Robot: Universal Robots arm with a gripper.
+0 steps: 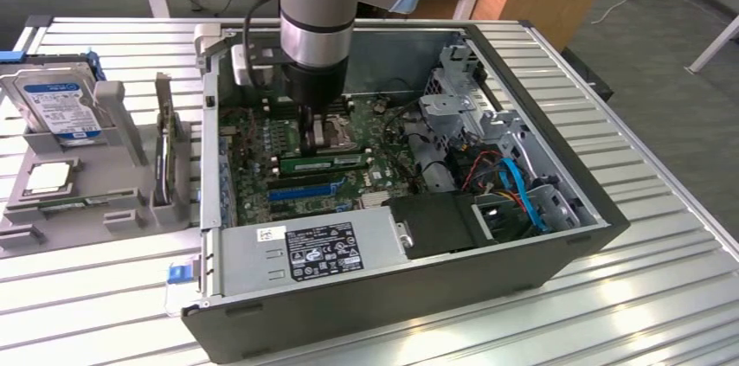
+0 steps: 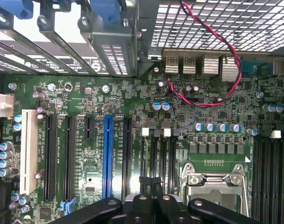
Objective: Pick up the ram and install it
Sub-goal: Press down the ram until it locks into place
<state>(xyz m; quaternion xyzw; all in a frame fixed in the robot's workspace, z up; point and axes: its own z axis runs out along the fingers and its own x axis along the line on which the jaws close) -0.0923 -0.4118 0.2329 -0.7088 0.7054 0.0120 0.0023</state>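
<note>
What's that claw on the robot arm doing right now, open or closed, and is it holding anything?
Gripper: closed, low over the motherboard inside the computer case; whether anything is pinched between its fingers cannot be told.

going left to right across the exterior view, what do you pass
boxy silver hard drive with blue-white label → grey plastic parts holder → green motherboard inside the open black computer case → black fan shroud → blue cables → slatted metal table
</note>
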